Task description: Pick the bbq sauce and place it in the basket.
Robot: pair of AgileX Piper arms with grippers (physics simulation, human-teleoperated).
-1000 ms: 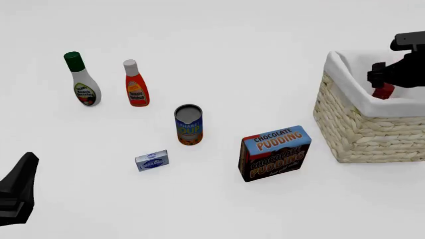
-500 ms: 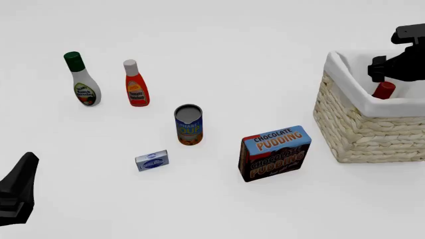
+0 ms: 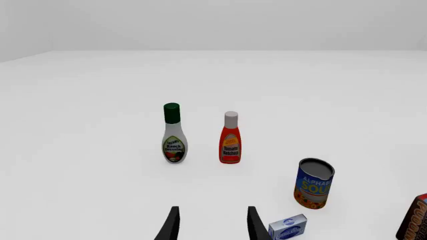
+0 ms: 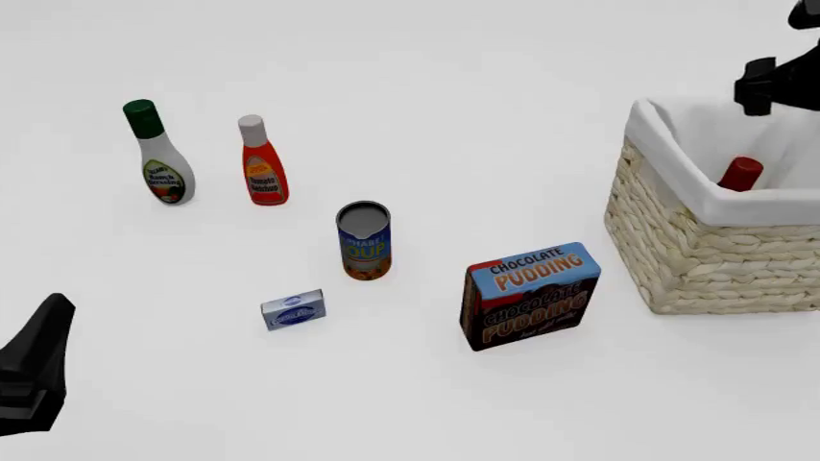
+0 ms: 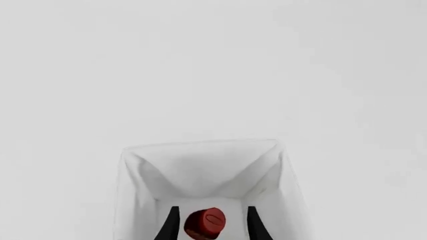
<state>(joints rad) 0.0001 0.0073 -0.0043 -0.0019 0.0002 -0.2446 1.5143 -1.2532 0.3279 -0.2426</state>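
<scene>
Standing in the basket [image 4: 666, 206], bbq sauce [image 4: 739, 174], right pincer [image 5: 211, 225] wide above, left pincer [image 3: 211, 225] wide.

Setting: simulated tabletop test scene. Featureless white table [image 4: 423, 403] and blank pale backdrop, flat rendered lighting; grocery props only: soup can [image 4: 364, 240], pudding box [image 4: 531, 295], wicker basket [image 4: 698, 259].

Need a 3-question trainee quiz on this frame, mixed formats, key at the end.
1. True or false: the bbq sauce stands inside the basket.
2. Which end effector is above the basket? A) left end effector B) right end effector
3. Fill in: the soup can stands between the ketchup bottle and the ___ box.

Key: 1 true; 2 B; 3 chocolate pudding.
</scene>
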